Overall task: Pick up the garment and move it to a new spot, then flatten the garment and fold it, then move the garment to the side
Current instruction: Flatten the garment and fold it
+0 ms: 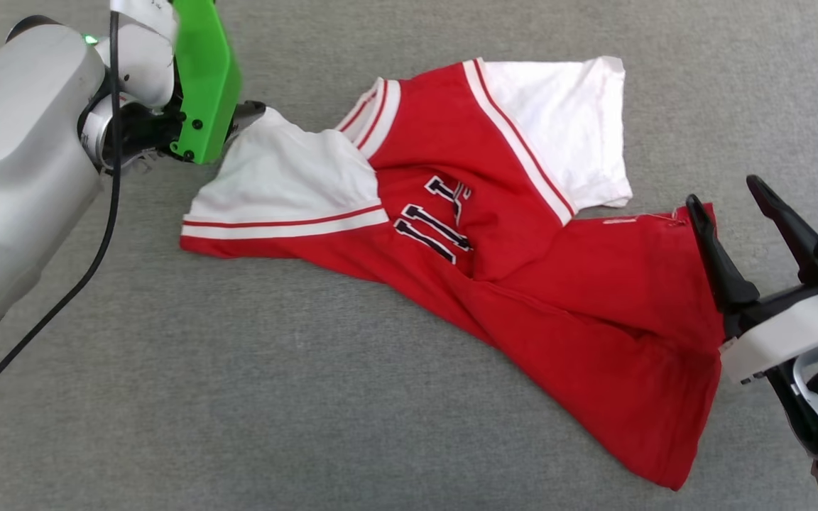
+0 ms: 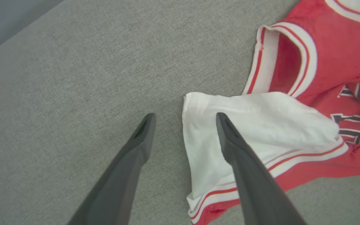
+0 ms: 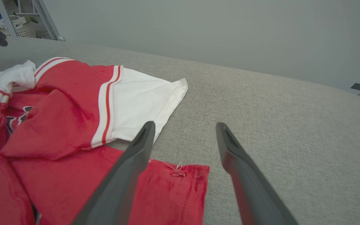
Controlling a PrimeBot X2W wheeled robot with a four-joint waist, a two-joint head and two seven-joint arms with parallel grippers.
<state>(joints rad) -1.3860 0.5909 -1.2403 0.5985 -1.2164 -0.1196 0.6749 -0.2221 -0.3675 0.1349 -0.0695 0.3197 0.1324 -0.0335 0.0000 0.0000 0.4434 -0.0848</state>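
Note:
The garment (image 1: pixel 522 284) lies crumpled and twisted on the grey cloth surface (image 1: pixel 238 397). It is a red jersey with white sleeves, striped trim and partly folded black lettering. My left gripper (image 1: pixel 246 117) sits at the tip of the left white sleeve (image 1: pixel 288 170), half hidden behind a green wrist part (image 1: pixel 203 78). In the left wrist view the left gripper (image 2: pixel 184 117) is open. One finger is over the sleeve (image 2: pixel 261 118) and the other is over bare cloth. My right gripper (image 1: pixel 723 191) is open beside the red hem corner (image 3: pixel 195 172), holding nothing (image 3: pixel 184 125).
A black cable (image 1: pixel 96 248) hangs along my left forearm. In the right wrist view a pale wall (image 3: pixel 198 31) rises behind the surface's far edge. Metal frame legs (image 3: pixel 42 15) and a basket (image 3: pixel 23 31) stand at the far left.

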